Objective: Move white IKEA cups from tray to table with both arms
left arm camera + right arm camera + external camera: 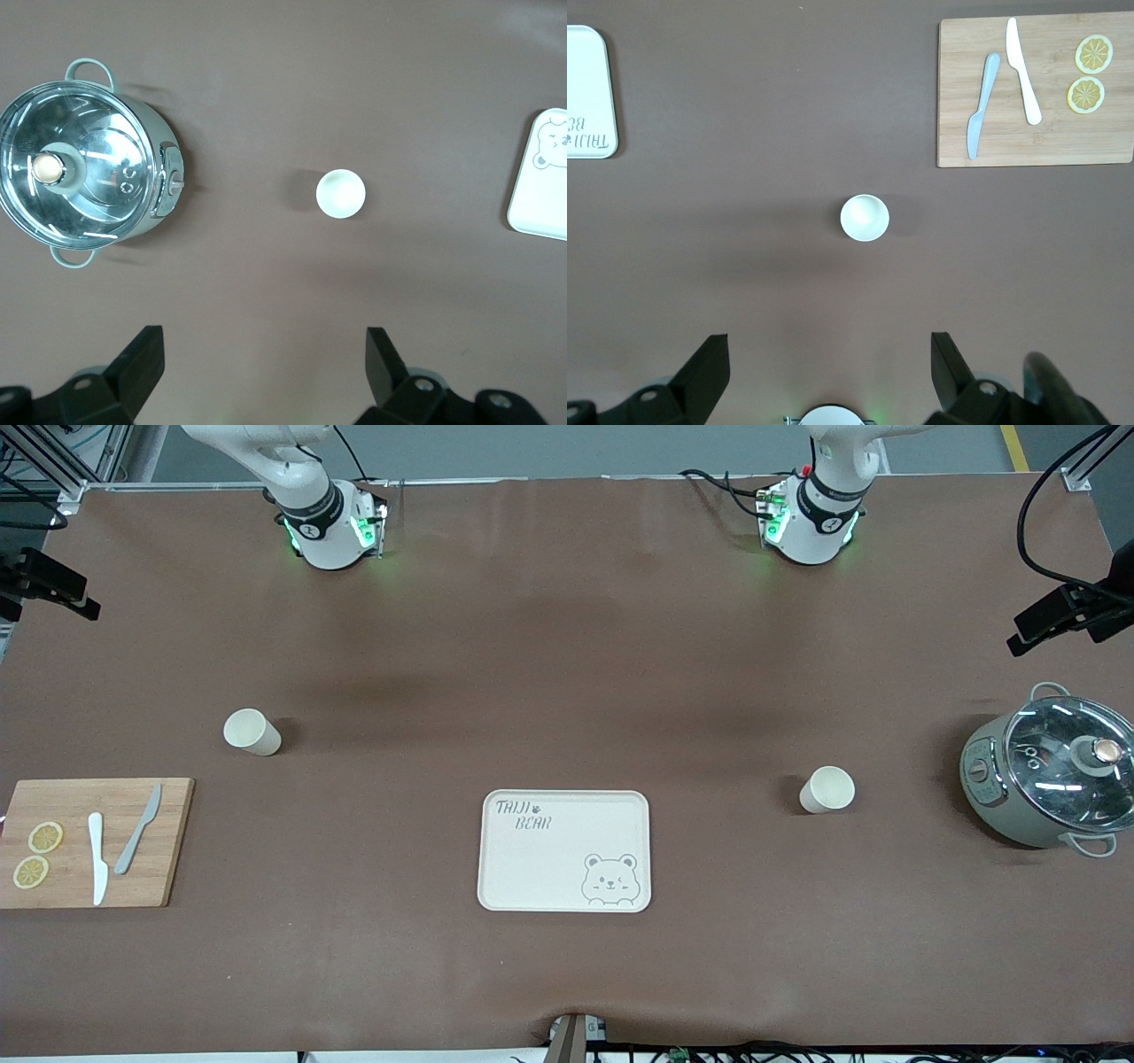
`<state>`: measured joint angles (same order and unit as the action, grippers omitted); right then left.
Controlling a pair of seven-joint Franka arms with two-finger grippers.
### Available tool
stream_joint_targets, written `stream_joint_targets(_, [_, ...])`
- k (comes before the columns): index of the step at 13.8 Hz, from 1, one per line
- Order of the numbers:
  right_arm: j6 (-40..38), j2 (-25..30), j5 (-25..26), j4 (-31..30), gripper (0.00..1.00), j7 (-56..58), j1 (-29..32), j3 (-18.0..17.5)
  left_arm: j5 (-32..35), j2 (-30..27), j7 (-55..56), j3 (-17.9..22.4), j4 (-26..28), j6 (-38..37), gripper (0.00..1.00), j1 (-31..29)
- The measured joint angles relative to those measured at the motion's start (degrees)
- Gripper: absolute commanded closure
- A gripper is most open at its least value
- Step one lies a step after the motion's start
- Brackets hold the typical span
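1. Board [96, 841] at the right arm's end of the bench [567, 646].
2. Cup [252, 732] stands upright near it; right end effector [830, 372] above, fingers wide.
3. Tray [564, 850] mid-bench.
4. Second cup [827, 789] upright between tray and pot [1050, 775]; left end effector [266, 367] above, wide.

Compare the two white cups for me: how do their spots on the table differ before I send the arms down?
The cup toward the right arm's end sits farther from the front camera than the cup toward the left arm's end. The first has the cutting board as its neighbour; the second stands between the tray and the pot. Both stand upright, plain white, apart from everything, each under an open gripper: right gripper, left gripper.
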<state>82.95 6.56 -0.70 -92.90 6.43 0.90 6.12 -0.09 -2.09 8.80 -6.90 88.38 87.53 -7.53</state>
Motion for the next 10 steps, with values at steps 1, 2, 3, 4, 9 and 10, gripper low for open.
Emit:
stream_joint_targets(1, [0.00,0.00,0.00,0.00,0.00,0.00,0.00,0.00,0.00,0.00,0.00,-0.04,0.03,-0.10,0.00,0.03])
stream_joint_targets(2, [0.00,0.00,0.00,-0.01,0.00,0.00,0.00,0.00,0.00,0.00,-0.01,-0.10,0.06,-0.24,0.00,0.03])
stream_joint_targets(3, [0.00,0.00,0.00,-0.01,0.00,0.00,0.00,0.01,0.00,0.00,-0.01,-0.17,0.07,-0.48,0.00,0.03])
stream_joint_targets(4, [0.00,0.00,0.00,-0.01,0.00,0.00,0.01,0.02,0.00,0.00,-0.02,-0.22,0.07,-0.77,0.00,0.04])
stream_joint_targets(9, [0.00,0.00,0.00,-0.01,0.00,0.00,0.02,0.03,0.00,-0.13,-0.02,-0.70,-0.05,-2.04,0.00,0.29])
stream_joint_targets(10, [0.00,0.00,-0.02,-0.01,0.00,0.00,0.02,0.03,0.00,-0.18,0.01,-1.13,-0.08,-2.12,0.00,0.31])
